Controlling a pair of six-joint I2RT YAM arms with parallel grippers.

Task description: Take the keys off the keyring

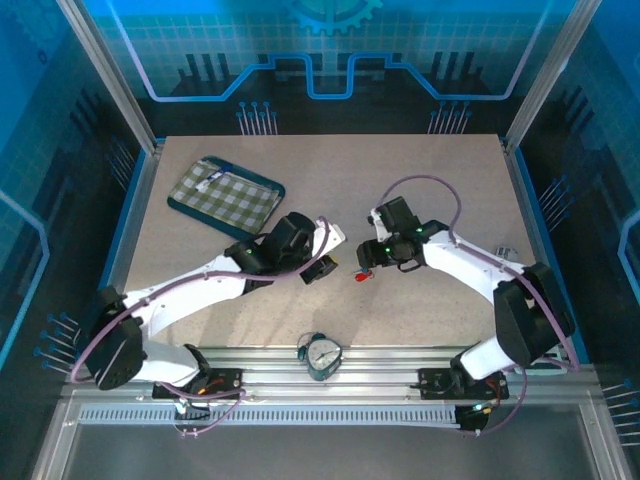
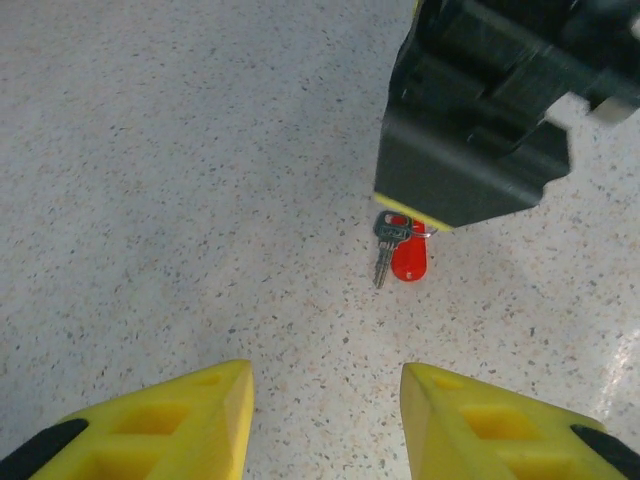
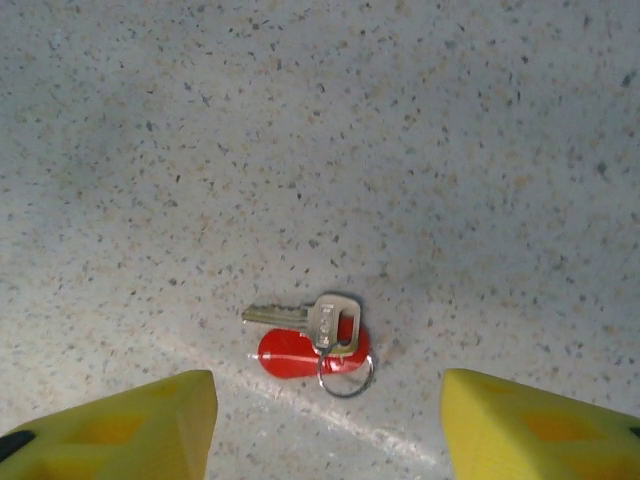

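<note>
Overhead, top view: left gripper (image 1: 328,267) and right gripper (image 1: 370,262) meet at mid-frame over the table (image 1: 430,180), with the red keyring (image 1: 363,275) between their tips. A teal tray with a checked cloth in it lies upper left and a round dial (image 1: 322,354) bottom centre.
Right wrist view: the key (image 3: 300,316) lies flat across the red tag, shaft pointing left. The thin ring loops at the tag's lower right, and the key is on it.
Left wrist view: key and tag sit right of centre, partly tucked under the other claw's dark body.
Left claw: yellow fingers apart, bare table between, gripping nothing.
Right claw: fingers wide apart, key and tag just beyond the gap, not gripped.
Writing: marks on key head and dial face too small to read.
</note>
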